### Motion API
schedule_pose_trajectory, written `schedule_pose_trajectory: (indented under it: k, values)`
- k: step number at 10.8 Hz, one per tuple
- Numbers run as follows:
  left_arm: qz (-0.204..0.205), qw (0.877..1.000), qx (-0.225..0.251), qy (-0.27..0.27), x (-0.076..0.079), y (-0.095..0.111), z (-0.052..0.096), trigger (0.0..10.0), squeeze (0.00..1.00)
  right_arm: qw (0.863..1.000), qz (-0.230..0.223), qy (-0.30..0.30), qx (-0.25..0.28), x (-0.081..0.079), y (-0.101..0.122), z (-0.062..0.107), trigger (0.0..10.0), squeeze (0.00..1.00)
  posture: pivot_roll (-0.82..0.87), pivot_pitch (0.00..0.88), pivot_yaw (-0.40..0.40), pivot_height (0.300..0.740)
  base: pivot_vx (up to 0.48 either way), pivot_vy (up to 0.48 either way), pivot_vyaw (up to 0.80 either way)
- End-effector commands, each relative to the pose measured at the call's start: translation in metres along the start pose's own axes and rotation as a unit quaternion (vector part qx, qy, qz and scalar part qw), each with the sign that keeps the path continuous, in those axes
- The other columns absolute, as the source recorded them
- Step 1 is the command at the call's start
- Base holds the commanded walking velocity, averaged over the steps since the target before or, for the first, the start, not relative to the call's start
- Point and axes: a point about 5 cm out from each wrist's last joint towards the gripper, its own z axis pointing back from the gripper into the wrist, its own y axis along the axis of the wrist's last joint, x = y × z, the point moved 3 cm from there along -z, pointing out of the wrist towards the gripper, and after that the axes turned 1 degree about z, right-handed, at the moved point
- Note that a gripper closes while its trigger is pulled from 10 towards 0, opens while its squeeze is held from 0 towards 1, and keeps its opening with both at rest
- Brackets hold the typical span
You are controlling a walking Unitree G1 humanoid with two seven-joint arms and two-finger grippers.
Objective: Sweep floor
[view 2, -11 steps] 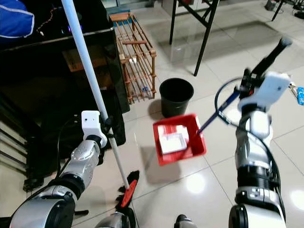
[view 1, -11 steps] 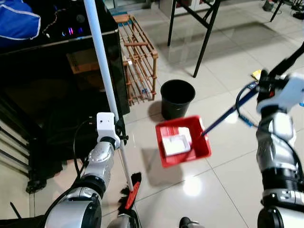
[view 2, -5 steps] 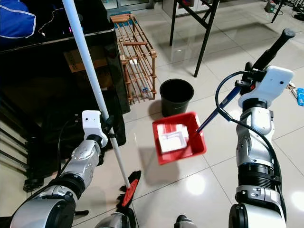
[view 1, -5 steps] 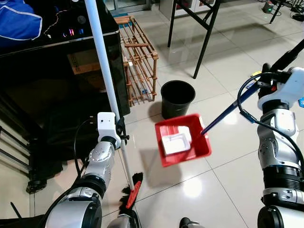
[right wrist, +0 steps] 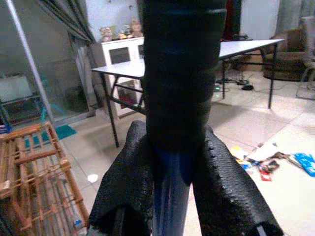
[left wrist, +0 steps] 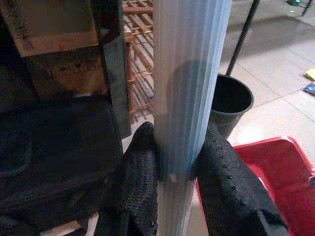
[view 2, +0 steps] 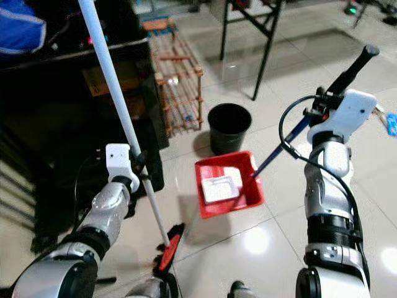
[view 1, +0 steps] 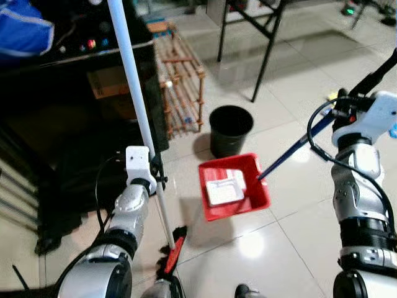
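My left gripper (left wrist: 172, 172) is shut on the white broom handle (view 1: 136, 105), which stands nearly upright; the broom head (view 1: 172, 253), red and black, rests on the tiles near my feet. My right gripper (right wrist: 172, 162) is shut on the blue dustpan handle (view 2: 282, 152), just below its black grip (view 2: 352, 67). The red dustpan (view 1: 232, 186) hangs tilted above the floor with a white plastic tray lying in it. A black waste bin (view 1: 231, 128) stands just beyond the dustpan.
A dark cabinet (view 1: 74, 112) is at my left, with a wooden rack (view 1: 183, 87) beside it. Black table legs (view 1: 263, 53) stand behind the bin. Small litter (view 2: 391, 124) lies on the tiles at far right. Glossy tiles (view 1: 248, 248) spread in front.
The dustpan has shifted slightly left and toward the bin, with the right arm moved a little. The broom and left arm have held still.
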Motion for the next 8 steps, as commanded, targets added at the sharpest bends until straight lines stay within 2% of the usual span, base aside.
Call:
schedule_pose_trajectory:
  k: [1,6,7,8]
  values:
    - [0.0,1.0,0.014,-0.006,0.003,0.0068,-0.0019,10.0,0.0,1.0,0.0,-0.009,0.024,0.0059,0.011,0.0003,10.0,0.0,-0.04,0.196,0.038,0.74,0.0,0.0,0.0]
    - [0.001,1.0,0.013,-0.004,0.002,0.0066,-0.0018,10.0,0.0,1.0,-0.002,-0.007,0.025,0.0028,0.0106,0.0011,10.0,0.0,-0.04,0.197,0.039,0.74,0.0,0.0,0.0]
    - [0.0,1.0,0.013,-0.005,0.0023,0.0066,-0.0018,10.0,0.0,1.0,-0.007,-0.01,0.02,0.0039,0.0091,0.0013,10.0,0.0,-0.04,0.198,0.039,0.74,0.247,0.0,0.0]
    - [0.0,1.0,0.012,-0.005,0.0022,0.0066,-0.0019,10.0,0.0,1.0,-0.015,-0.011,0.015,0.0041,0.008,0.0008,10.0,0.0,-0.04,0.199,0.039,0.74,0.285,0.0,-0.78]
